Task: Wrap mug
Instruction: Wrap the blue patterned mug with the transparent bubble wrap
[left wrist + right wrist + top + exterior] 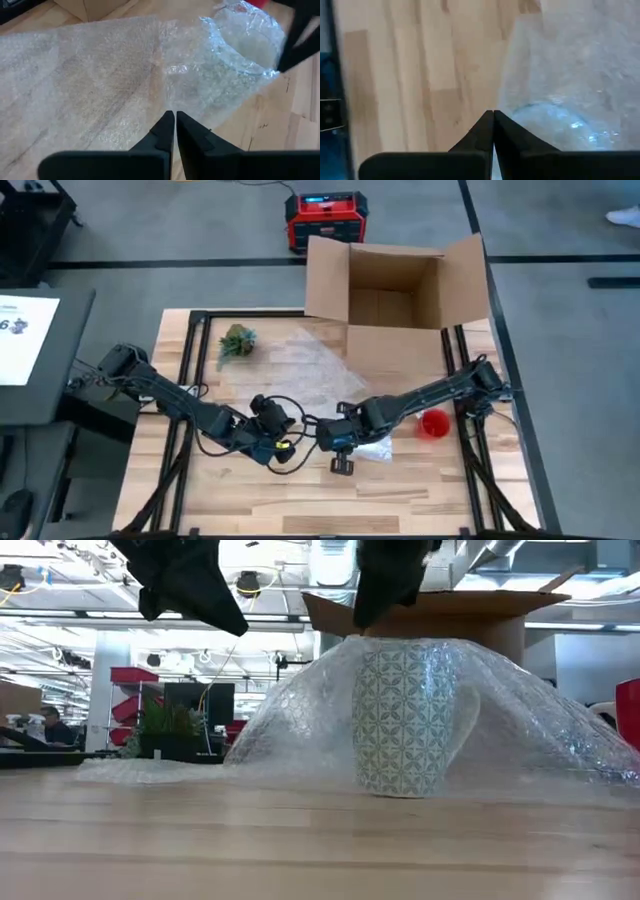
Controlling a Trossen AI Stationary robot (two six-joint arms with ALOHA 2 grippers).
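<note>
A patterned mug [405, 720] stands upright on the wooden table, near its middle. A clear bubble wrap sheet [320, 365] lies spread on the table behind the mug. The sheet rises like a tent over the mug's top [245, 40]. My right gripper [493, 114] is shut just above the mug's rim, at the sheet's near edge. To the left of the mug, my left gripper [175, 116] hangs shut above the flat part of the sheet, holding nothing. My right gripper pinches the bubble wrap's near edge [499, 102] between its two shut fingers, beside the mug's rim. The fingers come from above, slanting down. The wrap is draped over the mug's top and slopes down to the table on both sides [290, 710].
An open cardboard box [395, 285] stands at the far edge. A small green plant [237, 342] sits at the far left and a red cup [433, 424] to the right of the mug. Bare wood lies along the near edge.
</note>
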